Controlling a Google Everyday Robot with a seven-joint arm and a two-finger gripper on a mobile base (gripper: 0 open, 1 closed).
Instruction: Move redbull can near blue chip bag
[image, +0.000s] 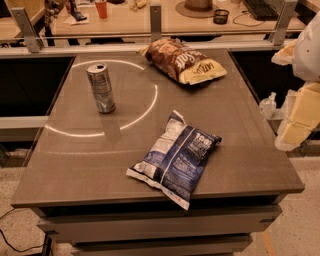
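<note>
The redbull can (101, 88) stands upright on the grey table (240, 150), at its back left. The blue chip bag (174, 157) lies flat near the table's front edge, right of centre, with one corner hanging over the edge. The can and the bag are well apart. My gripper (294, 131) is at the right edge of the view, off the table's right side and level with its middle, far from both the can and the bag.
A brown and yellow chip bag (184, 61) lies at the table's back, right of centre. A rail with metal posts (156, 22) runs behind the table, and a desk with clutter stands beyond it. A small bottle (268, 104) stands off the table's right side.
</note>
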